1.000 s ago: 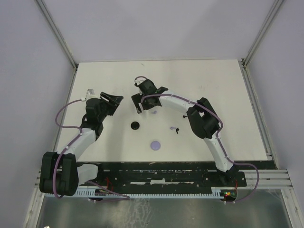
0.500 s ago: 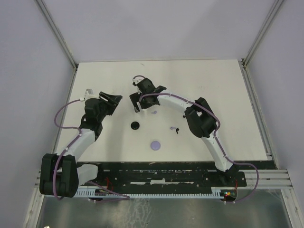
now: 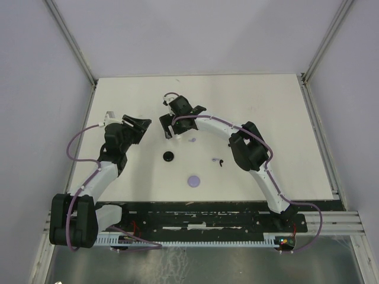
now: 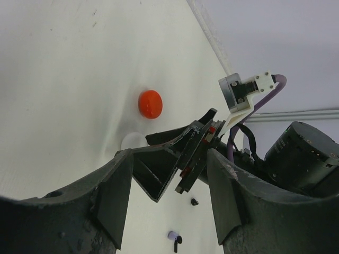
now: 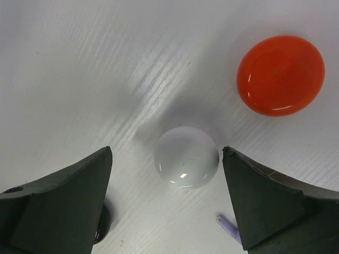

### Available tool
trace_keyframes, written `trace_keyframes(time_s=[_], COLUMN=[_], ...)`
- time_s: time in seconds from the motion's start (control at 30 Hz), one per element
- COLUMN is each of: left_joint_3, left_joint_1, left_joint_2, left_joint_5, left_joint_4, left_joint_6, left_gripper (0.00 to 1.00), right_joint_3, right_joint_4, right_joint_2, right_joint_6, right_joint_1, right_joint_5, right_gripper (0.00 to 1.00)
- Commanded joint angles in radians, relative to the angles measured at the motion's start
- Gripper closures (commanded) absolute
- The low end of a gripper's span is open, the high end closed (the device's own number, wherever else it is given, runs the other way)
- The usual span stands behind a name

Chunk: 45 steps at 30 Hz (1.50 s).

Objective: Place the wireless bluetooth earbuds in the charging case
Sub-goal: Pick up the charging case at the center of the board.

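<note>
My right gripper (image 5: 167, 152) is open and points down, its fingers on either side of a glossy white round disc (image 5: 186, 157) that looks like a closed charging case, with a gap on each side. A lavender earbud stem (image 5: 228, 226) lies by the right finger. In the top view that gripper (image 3: 170, 125) hides the white disc. A lavender earbud (image 3: 191, 140) lies beside it, and a lavender and a black earbud (image 3: 219, 161) lie farther right. My left gripper (image 4: 168, 156) is open and empty, raised and facing the right gripper's fingers (image 4: 190, 153).
A red disc (image 5: 280, 75) lies just beyond the white one and also shows in the left wrist view (image 4: 150, 103). A black disc (image 3: 169, 156) and a lavender disc (image 3: 193, 180) lie nearer the arm bases. White walls enclose the table (image 3: 266, 106).
My right gripper has shifted slightly left and toward the back of the table, staying open. The left arm has hardly moved.
</note>
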Motion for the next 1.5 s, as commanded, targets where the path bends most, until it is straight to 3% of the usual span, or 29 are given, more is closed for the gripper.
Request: trace_keyframes(time_s=[0.0,0.2,1.13,1.47], left_joint_3=[-0.012,-0.018,-0.029,-0.032], left_joint_1=[0.009,0.009,0.013,0.017], left_joint_2=[-0.028,-0.030,-0.037,-0.039], left_joint_5=[0.007,0.009,0.017,0.018], left_joint_4=[0.013,0.015,0.020,0.020], left_joint_6=[0.042,0.040,0.034,0.033], left_gripper=[0.36,0.36,0.36,0.36], right_joint_3=[0.016,0.006,0.007,0.036], right_joint_4=[0.014,-0.015,-0.082,-0.098], right_joint_2=[-0.021,-0.023,0.014,0.040], right_joint_6=[-0.008,-0.018,-0.086,-0.116], right_joint_1=[0.000,0.000,0.044,0.048], right_joint_5=[0.072,0.117,0.216,0.221], right_gripper=[0.07,0.09,0.31,0.33])
